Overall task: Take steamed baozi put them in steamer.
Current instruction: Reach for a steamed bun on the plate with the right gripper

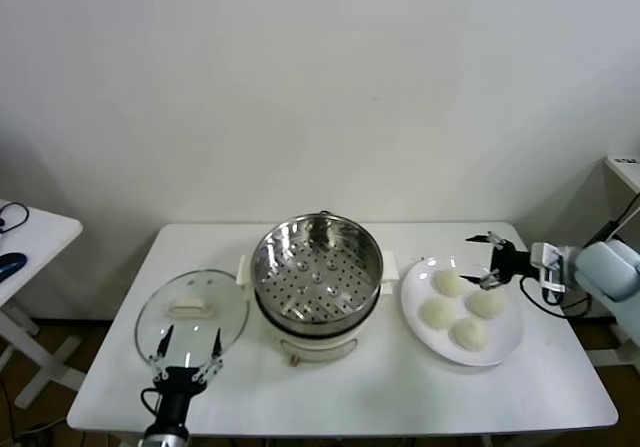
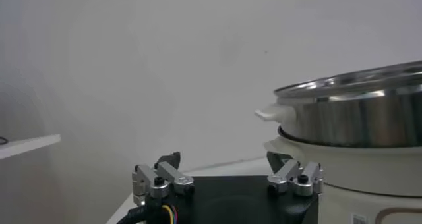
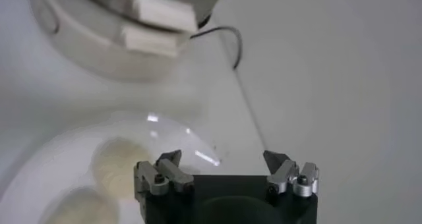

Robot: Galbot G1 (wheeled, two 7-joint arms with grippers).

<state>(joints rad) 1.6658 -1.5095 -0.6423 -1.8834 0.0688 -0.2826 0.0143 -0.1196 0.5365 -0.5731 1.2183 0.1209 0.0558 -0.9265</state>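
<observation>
Steel steamer bare, four baozi unmoved.
Right gripper (image 1: 488, 259), fingers spread, hovers over the plate (image 1: 510, 342) by the baozi (image 1: 438, 312), holding nothing; steamer (image 1: 317, 267) mid-worktop sits unfilled (lid (image 1: 192, 312) off). Left gripper (image 1: 187, 349) idle, spread, near edge. All four transfers remain.

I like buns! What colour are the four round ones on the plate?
Cream-white, smooth dough buns, clearest in the head view.
</observation>
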